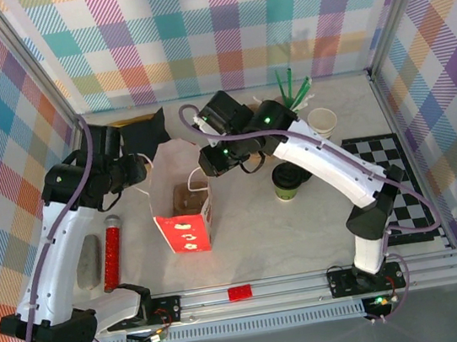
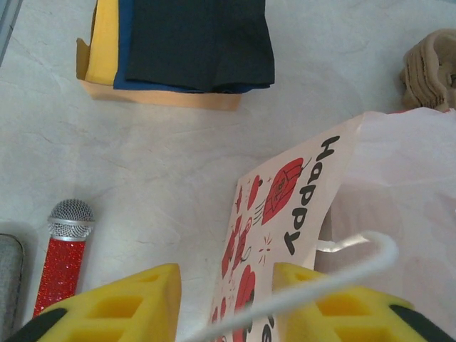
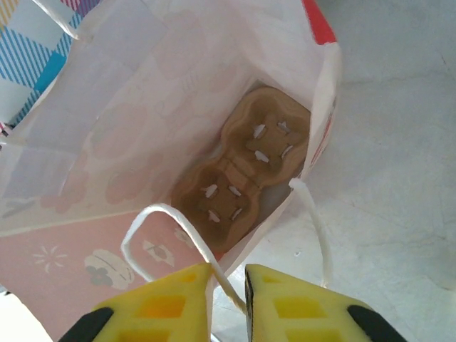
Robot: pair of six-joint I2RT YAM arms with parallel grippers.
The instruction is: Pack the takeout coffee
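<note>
**Takeout coffee (image 1: pixel 287 186) is on the table (image 1: pixel 264 242), outside the paper bag (image 1: pixel 186 221).**
Your top view places one dark-green cup with a round black lid, upright, right of the bag and just beside the right arm. Your right wrist view looks into the thin white bag: one brown moulded cardboard carrier (image 3: pixel 242 171) with two slit wells lies on the bottom. The yellow right fingers (image 3: pixel 299 313) are nearly together, not yet closed on the bag's rim and one white cord handle. Your left wrist view shows the left fingers (image 2: pixel 121 310) apart, the red-printed bag wall between them and bare table in the gap. It also shows one red glitter microphone (image 2: pixel 64 263) and one stack of folded napkins (image 2: pixel 192 43) in black, blue and yellow.
</note>
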